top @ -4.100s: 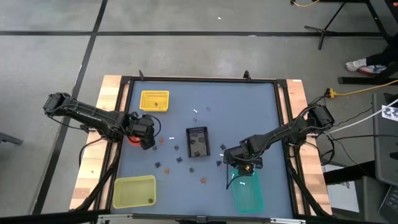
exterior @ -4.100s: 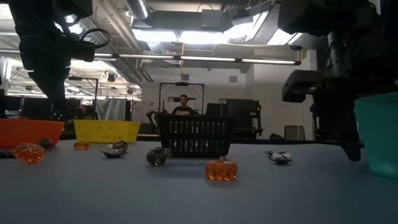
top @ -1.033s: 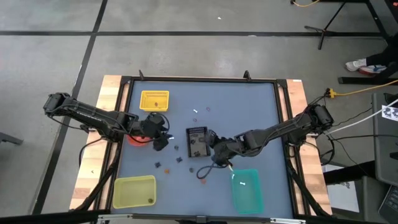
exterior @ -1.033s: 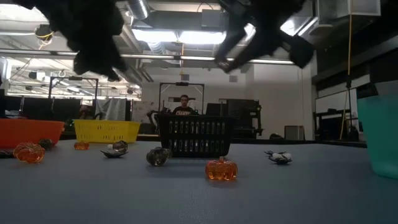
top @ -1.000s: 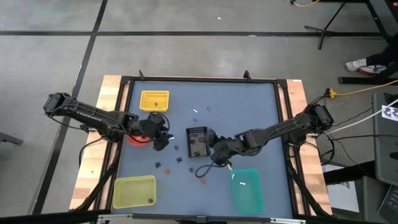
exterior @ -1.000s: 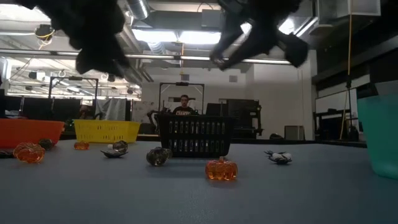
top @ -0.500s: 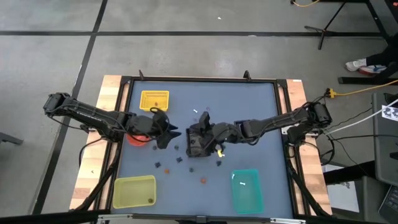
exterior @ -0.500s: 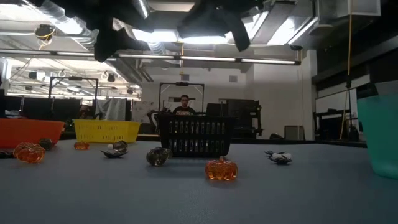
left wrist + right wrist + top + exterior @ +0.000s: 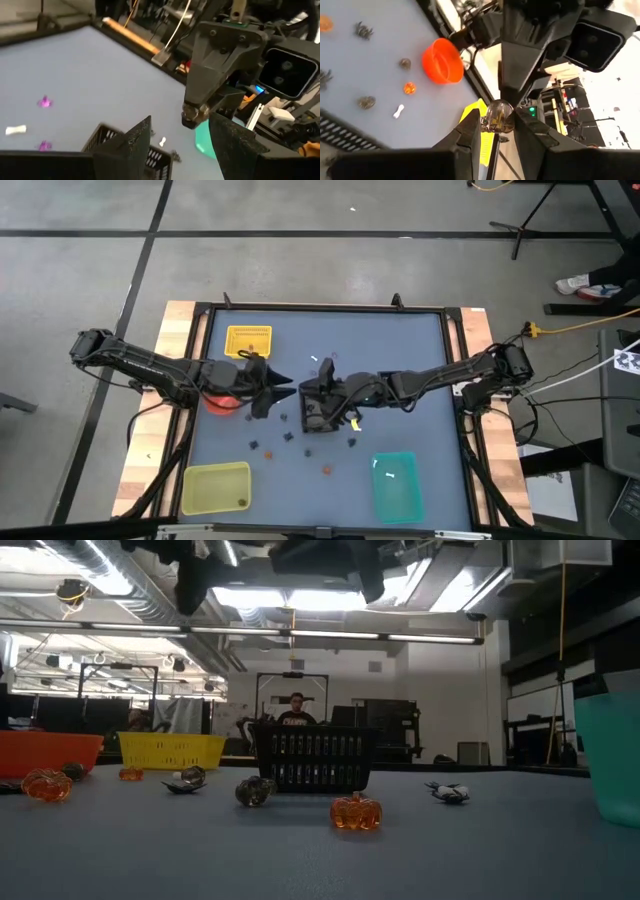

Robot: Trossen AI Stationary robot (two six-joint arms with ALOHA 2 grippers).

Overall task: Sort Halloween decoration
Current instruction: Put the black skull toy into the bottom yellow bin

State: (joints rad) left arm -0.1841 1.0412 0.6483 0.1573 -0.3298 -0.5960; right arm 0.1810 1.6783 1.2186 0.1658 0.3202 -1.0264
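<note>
The right pincer (image 9: 498, 122) grasps a small, round, glassy-looking trinket (image 9: 497, 116) over the black tray (image 9: 318, 408); likely light, hard, slippery. Left pincer (image 9: 180, 142), at nine o'clock, is released.

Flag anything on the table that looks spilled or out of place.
Small trinkets lie loose on the blue table around the black basket: an orange pumpkin, a spider, dark pieces. They are unsorted items rather than a spill; nothing looks damaged or tipped over.

glossy translucent orange pumpkin (image 9: 356, 812) on matt blue tabletop (image 9: 480, 850).
</note>
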